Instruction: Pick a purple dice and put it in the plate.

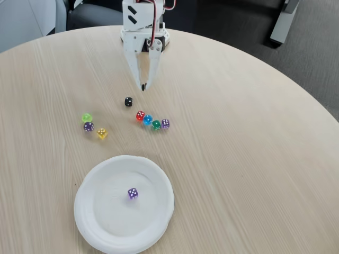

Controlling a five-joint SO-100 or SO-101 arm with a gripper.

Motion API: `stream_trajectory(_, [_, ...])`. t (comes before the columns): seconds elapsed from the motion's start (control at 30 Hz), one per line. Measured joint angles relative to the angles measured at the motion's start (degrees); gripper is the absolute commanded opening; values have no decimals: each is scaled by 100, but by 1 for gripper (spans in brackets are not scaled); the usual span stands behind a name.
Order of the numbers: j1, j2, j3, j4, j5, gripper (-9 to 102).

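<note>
A purple dice (pixel 132 193) with white pips lies inside the white plate (pixel 92 211), slightly right of the plate's middle. The plate sits at the near edge of the round wooden table. My gripper (pixel 143 87) hangs far from it at the back of the table, pointing down, fingertips together and nothing between them. It hovers just behind a black die (pixel 128 101).
A row of red (pixel 140 115), blue (pixel 148 119), green (pixel 156 125) and lilac (pixel 165 123) dice lies mid-table. To the left sit a lime die (pixel 87 117), a dark purple die (pixel 88 126) and a yellow die (pixel 102 133). The arm's base (pixel 144 32) stands at the back.
</note>
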Motion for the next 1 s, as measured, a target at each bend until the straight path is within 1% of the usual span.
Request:
stream_trajectory(0.23, [0, 0, 0, 35, 18, 0])
stream_trajectory(0.43, [0, 0, 0, 650, -35, 0])
stream_trajectory(0.5, [0, 0, 0, 729, -88, 0])
stream_trajectory(1.0, [0, 0, 0, 756, 18, 1])
